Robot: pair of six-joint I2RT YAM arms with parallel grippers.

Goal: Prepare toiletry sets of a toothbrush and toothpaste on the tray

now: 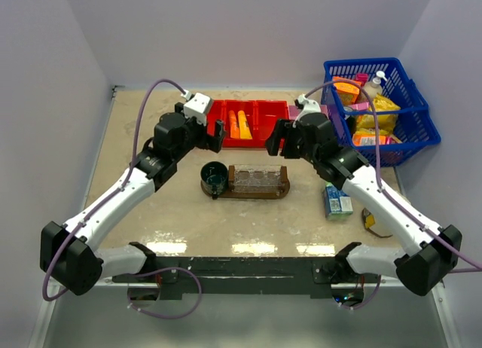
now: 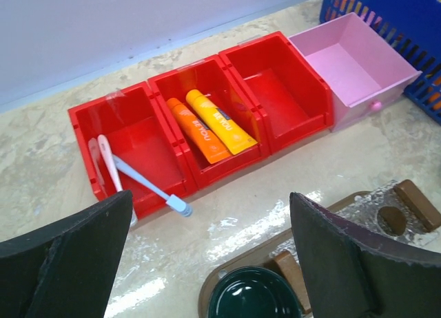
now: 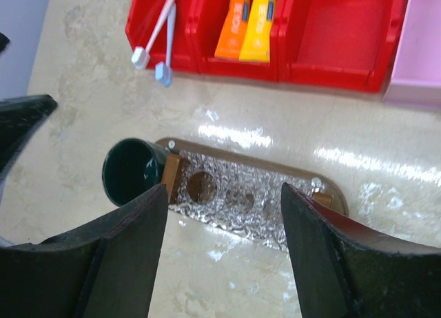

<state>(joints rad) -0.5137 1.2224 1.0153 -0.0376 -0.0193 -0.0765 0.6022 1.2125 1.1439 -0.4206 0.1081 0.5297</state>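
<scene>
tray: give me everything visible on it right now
The tray is a dark brown oval board, wood by its look, lying flat on the table just in front of the red bin. Small pale dots mark its ends. A clear block with a crinkled surface and round holes runs along its middle, between small wooden blocks. A dark green cup stands at its left end. Nothing else touches it.
</scene>
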